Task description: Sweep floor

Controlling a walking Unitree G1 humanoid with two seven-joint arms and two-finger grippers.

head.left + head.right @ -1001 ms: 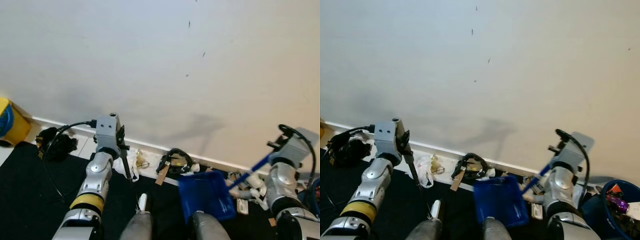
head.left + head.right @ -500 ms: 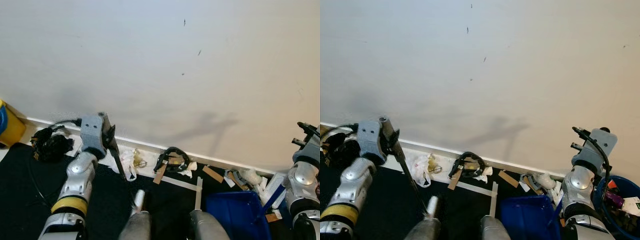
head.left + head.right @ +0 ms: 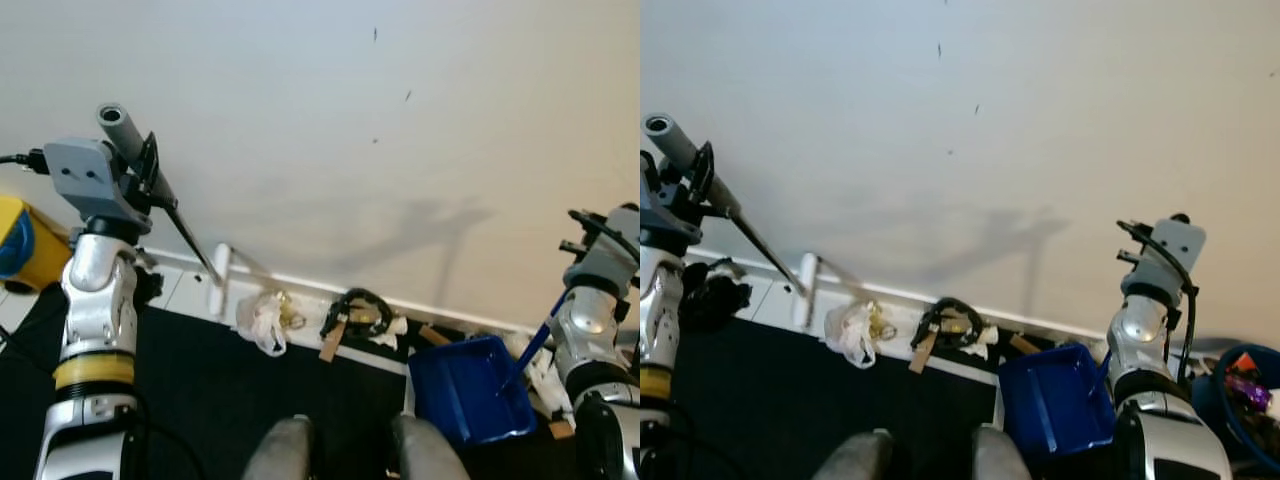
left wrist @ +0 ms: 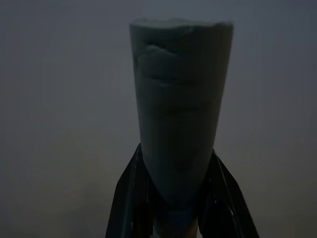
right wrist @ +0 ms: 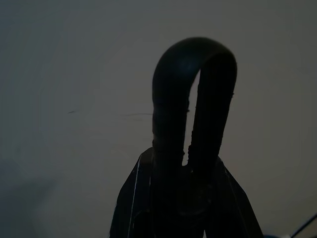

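Broom [image 3: 165, 195] slants from the raised left gripper [image 3: 140, 175], clamped on its grey handle, down to its white head by the wall. Litter [image 3: 268, 318] lies just right of the head, toward the blue dustpan [image 3: 470, 402], whose handle the right gripper [image 3: 585, 300] grips. Since a second ago the broom lifted leftward and the dustpan moved right

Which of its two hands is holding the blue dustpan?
The right gripper, clamped on the looped handle end of the blue dustpan on the floor. The left gripper holds the grey broom handle instead.
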